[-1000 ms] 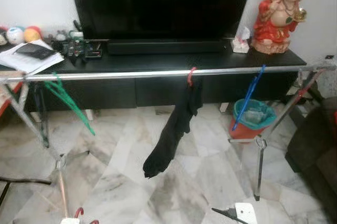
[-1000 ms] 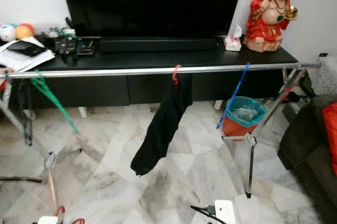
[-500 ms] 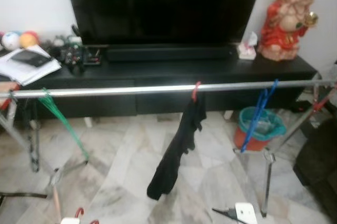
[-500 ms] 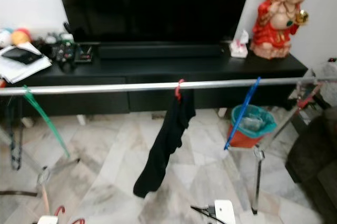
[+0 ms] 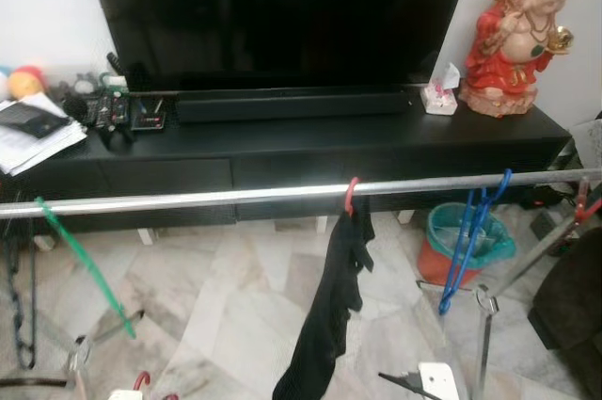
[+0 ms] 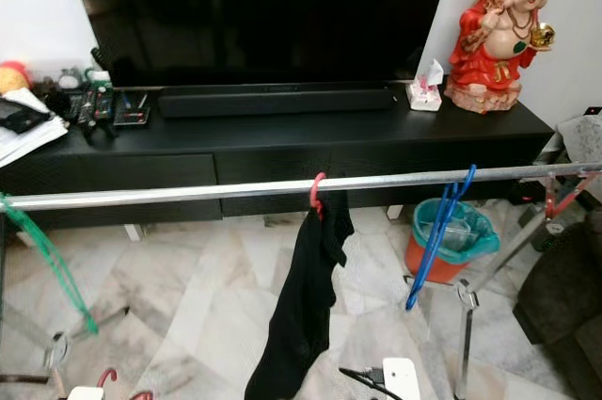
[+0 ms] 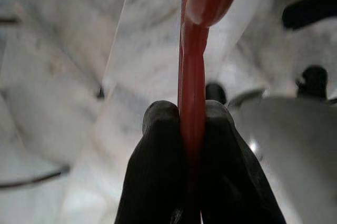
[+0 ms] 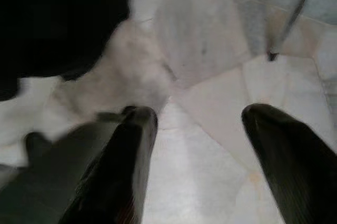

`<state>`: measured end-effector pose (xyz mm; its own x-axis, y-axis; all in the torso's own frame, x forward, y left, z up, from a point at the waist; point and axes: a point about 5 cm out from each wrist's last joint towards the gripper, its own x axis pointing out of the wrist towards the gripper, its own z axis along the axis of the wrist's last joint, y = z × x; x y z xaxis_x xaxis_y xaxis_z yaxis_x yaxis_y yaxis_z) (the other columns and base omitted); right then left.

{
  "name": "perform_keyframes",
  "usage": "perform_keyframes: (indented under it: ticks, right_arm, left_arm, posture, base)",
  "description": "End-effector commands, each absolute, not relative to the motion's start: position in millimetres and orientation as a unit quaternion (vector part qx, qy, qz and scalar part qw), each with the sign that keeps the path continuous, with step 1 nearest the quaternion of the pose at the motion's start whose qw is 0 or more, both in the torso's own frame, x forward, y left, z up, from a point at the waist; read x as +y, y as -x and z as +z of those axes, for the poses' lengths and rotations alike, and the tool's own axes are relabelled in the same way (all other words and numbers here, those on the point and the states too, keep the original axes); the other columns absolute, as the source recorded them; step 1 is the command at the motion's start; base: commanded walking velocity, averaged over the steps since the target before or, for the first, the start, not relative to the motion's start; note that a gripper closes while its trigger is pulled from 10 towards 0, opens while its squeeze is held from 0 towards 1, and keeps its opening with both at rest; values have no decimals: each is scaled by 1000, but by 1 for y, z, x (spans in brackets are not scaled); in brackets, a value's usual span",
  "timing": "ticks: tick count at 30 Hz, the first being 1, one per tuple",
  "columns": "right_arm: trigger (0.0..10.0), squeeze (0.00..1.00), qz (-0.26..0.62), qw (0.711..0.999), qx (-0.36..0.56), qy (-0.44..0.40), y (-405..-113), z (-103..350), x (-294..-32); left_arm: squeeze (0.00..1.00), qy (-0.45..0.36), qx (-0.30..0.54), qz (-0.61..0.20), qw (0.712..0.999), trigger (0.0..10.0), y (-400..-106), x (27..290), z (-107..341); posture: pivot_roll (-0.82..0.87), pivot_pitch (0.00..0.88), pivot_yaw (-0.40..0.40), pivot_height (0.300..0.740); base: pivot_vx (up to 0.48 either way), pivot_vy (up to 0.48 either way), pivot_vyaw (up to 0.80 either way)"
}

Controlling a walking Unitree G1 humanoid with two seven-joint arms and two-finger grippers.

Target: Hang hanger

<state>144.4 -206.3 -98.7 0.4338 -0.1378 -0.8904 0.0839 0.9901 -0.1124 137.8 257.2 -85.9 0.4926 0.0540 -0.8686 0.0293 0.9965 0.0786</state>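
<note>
Left gripper (image 7: 190, 129), jaws pinching a red plastic hanger (image 7: 192, 92), is carrying it low, not yet hooking it over the horizontal silver metal rail (image 5: 188, 199); right gripper (image 8: 200, 124) is hanging with jaws spread.

Soft, even indoor light fills the head views, which are fairly sharp. A bright streak of glare runs along the metal rail (image 5: 235, 197), and the television screen (image 6: 263, 14) stays a deep unlit black. The marble floor (image 5: 235, 296) shows pale sheen. Both wrist views are soft: the red hanger (image 7: 194, 76) is blurred close up, the floor behind smeared.
</note>
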Motion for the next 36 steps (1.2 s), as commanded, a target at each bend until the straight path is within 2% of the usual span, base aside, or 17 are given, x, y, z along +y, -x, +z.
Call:
perform_keyframes:
  ticks: [1, 8, 29, 36]
  right_arm:
    - [10000, 0, -68, 849, 524, 22, -147, -98, -206]
    - [10000, 0, -68, 849, 524, 22, -147, -98, -206]
    - [10000, 0, -68, 849, 524, 22, -147, -98, -206]
    - [10000, 0, -67, 848, 525, 22, -147, -98, -206]
  left_arm:
    - [0, -54, 507, 0, 860, 10000, -135, 260, -86]
    - [0, -68, 509, -8, 858, 10000, -135, 261, -86]
    - [0, -83, 505, -9, 859, 10000, -137, 262, -85]
    - [0, -88, 494, 4, 865, 10000, -138, 263, -84]
  posture:
    - [-69, 0, -40, 732]
    - [-69, 0, -40, 732]
    - [-68, 0, -40, 732]
    - [-69, 0, -42, 732]
  base:
    - [0, 0, 0]
    - [0, 0, 0]
    - [0, -298, 0]
    - [0, 0, 0]
